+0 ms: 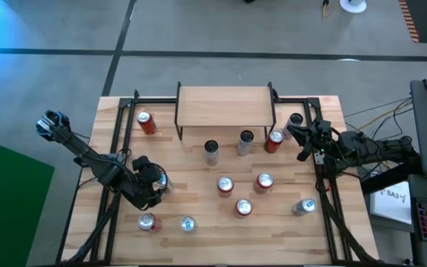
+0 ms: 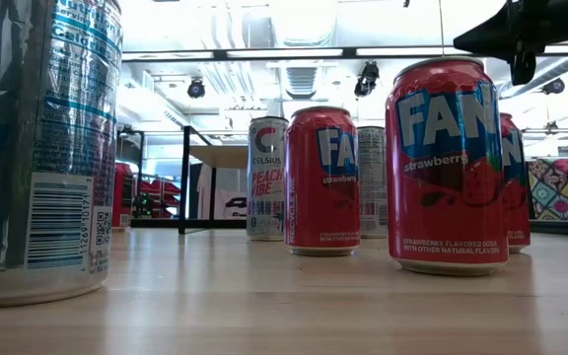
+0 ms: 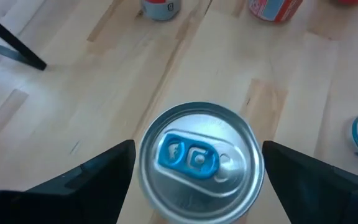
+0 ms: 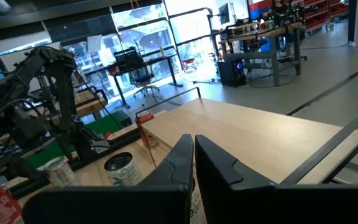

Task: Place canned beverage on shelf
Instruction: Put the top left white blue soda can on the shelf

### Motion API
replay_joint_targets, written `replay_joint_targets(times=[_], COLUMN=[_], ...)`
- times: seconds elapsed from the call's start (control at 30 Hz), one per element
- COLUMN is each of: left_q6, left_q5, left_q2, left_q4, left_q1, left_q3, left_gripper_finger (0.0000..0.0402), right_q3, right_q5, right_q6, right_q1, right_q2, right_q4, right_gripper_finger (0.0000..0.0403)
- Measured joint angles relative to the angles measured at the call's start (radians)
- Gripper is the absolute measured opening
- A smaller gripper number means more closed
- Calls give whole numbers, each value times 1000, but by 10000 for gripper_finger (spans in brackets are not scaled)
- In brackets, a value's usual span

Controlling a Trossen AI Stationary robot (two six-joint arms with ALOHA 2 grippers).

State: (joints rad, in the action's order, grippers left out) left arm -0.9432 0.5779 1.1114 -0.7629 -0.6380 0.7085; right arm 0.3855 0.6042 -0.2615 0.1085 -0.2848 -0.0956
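1. Silver and blue-tabbed, the can [image 3: 197,163] I am after stands upright directly under my left gripper [image 1: 153,187], its long axis vertical and at a slant to my approach from above. In the left wrist view its lid sits centred between my two dark fingers [image 3: 89,177], one on each side of the rim.
2. My left fingers are spread wide, with hardly any visible gap to the lid on either side. I judge that I am not yet gripping it; whether the fingertips touch the can's wall lower down, I cannot tell.
3. The shelf [image 1: 224,106] lies at the far edge of the slatted table [image 1: 199,193], well apart from this can. Its light plank top is bare in the high view. The can stands near the table's left front area, so the carry runs away from me and toward the middle.
4. Between the can and the shelf stand other cans, including a pale Celsius can [image 1: 211,150] and a dark-topped can [image 1: 245,141] just in front of the shelf. I judge the lift must clear their tops.
5. My left arm is plainly the nearer one to this can. My right gripper [image 1: 305,141] waits beside the shelf's right end, close to a red can [image 1: 274,139]; its fingers are pressed together and hold nothing.
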Motion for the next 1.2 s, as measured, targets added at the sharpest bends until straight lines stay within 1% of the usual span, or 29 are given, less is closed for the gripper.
replay_joint_targets(times=[0.17, 0.33, 0.6, 0.67, 0.8, 1.07, 1.13, 1.2], left_q6=[3, 10, 6, 6, 5, 15, 33, 69], left_q5=[10, 52, 53, 47, 41, 36, 60, 107], left_q2=[0, 0, 0, 0, 0, 0, 0, -1], left_q4=[29, 29, 28, 28, 26, 17, 6, -16], left_q1=[0, 3, 4, 4, 4, 4, 4, 4], left_q3=[-22, -22, -21, -21, -20, -5, 37, 108], left_gripper_finger=[319, 310, 305, 286, 221, 220, 220, 220], right_q3=[0, 0, 0, 0, 0, 0, 0, 0], right_q5=[1, 0, 0, 0, 0, 0, 0, -1], right_q6=[0, 0, 0, 0, 0, 0, 0, 0], right_q1=[0, 0, 0, 0, 0, 0, 0, 0], right_q2=[0, 0, 0, 0, 0, 0, 0, 0], right_q4=[0, 0, 0, 0, -3, -4, -4, -4], right_gripper_finger=[9, 9, 9, 9, 9, 9, 9, 9])
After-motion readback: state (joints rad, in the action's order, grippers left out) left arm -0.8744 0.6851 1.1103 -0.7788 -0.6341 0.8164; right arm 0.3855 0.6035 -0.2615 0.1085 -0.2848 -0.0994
